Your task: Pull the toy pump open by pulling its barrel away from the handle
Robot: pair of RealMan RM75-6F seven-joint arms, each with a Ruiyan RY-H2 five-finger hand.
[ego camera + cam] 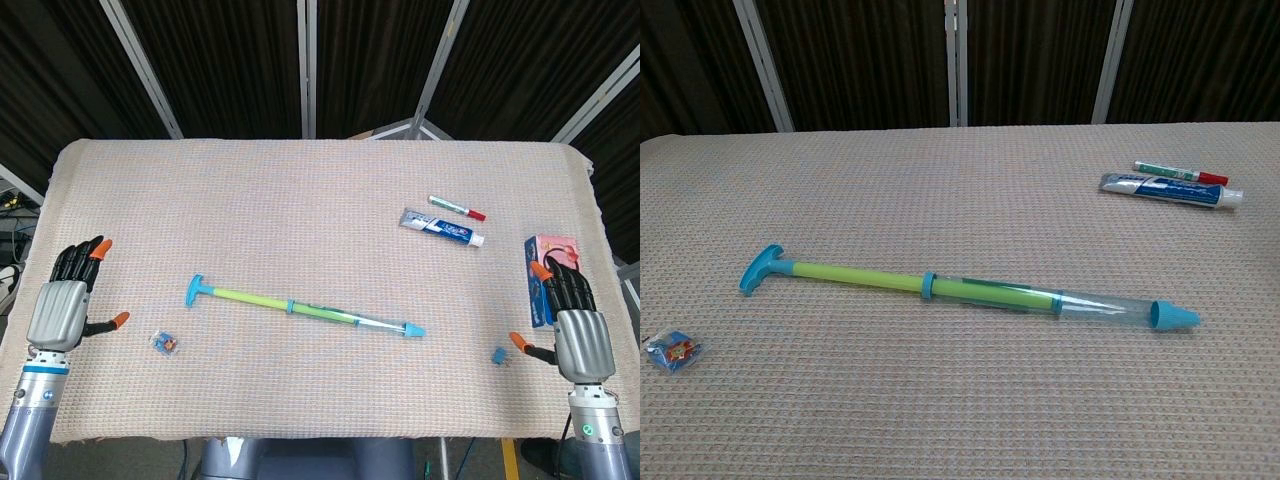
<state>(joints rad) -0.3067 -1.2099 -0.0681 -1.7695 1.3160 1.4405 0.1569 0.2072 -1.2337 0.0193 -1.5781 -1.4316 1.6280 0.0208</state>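
The toy pump (300, 307) lies flat across the middle of the cloth-covered table (300, 200). Its blue T-handle (195, 291) points left and its blue nozzle (413, 329) points right. In the chest view the pump (970, 291) shows a yellow-green rod drawn out of the clear barrel (1090, 304), past a blue collar (927, 285). My left hand (68, 300) is at the table's left edge, open, fingers up, far from the handle. At the right edge my right hand (572, 320) is open too, well clear of the nozzle. Neither hand shows in the chest view.
A toothpaste tube (442, 227) and a red-capped marker (457, 207) lie at the back right. A pink and blue box (548, 270) sits behind my right hand. A small blue piece (499, 355) lies near the right hand, a small wrapped item (166, 343) near the left.
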